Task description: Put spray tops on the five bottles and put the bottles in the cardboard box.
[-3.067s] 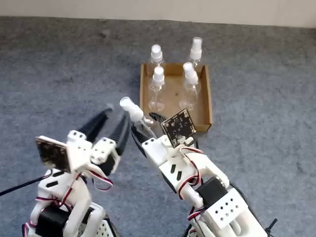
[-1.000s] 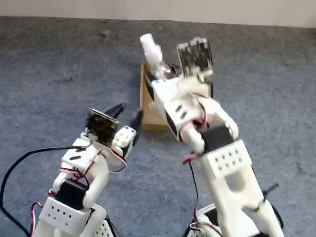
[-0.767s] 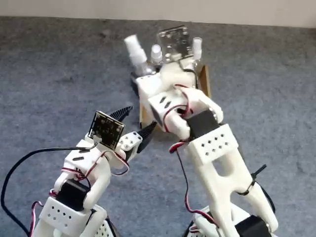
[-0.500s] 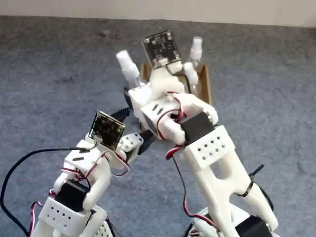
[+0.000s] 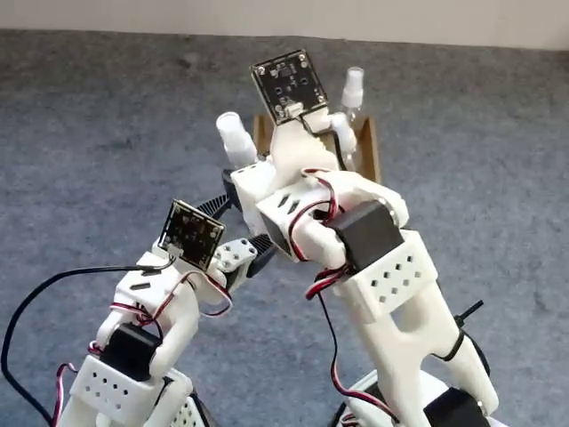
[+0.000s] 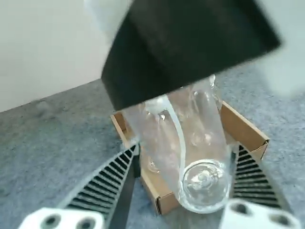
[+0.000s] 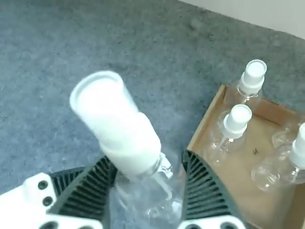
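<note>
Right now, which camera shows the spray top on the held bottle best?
The right wrist view: the spray top is close and whole, on the clear bottle. The high view shows the top small and farther off. The left wrist view shows the bottle's base and inner tube.

The carpet (image 5: pixel 89 133) is mottled grey; the cardboard box (image 7: pixel 243 176) is plain brown, with one small dark fleck on its floor; the held bottle (image 7: pixel 143 200) is clear, with a white spray top (image 7: pixel 116 126); the bottles in the box (image 7: pixel 237 118) are clear too, with white tops; the arms (image 5: pixel 391 276) are white with black motor blocks and red and black wires; the fingers (image 6: pixel 107 183) of the left gripper (image 6: pixel 186 148) and the right gripper (image 7: pixel 147 160) are black with pale ribbing; the wall (image 5: pixel 356 18) is off-white.
</note>
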`<state>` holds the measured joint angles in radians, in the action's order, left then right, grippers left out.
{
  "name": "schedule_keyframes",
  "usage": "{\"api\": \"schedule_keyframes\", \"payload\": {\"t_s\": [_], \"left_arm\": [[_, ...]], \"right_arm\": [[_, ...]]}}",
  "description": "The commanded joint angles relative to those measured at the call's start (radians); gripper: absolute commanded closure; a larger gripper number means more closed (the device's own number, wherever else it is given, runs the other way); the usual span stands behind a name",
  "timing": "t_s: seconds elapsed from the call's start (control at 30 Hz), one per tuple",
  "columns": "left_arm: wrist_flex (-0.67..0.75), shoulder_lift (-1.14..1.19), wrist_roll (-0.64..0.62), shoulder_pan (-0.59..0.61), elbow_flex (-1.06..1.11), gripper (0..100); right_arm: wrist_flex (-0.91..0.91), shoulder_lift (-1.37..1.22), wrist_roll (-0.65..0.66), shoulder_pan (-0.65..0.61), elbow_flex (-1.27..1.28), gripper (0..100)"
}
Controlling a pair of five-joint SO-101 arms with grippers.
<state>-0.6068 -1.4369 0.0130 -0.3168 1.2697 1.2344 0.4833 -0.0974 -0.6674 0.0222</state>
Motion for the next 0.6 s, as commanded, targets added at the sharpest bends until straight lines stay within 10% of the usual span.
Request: {"api": "schedule_keyframes", "payload": {"t_s": [0.0,0.57], "left_arm": [[0.006,0.007,0.005,0.024,-0.044,76],[0.031,-0.004,0.006,0.025,0.021,83]], "right_arm": [[0.033,0.008,0.0,0.022,-0.061,99.4],[-0.105,0.008,0.0,0.297,-0.012,99.4]]}}
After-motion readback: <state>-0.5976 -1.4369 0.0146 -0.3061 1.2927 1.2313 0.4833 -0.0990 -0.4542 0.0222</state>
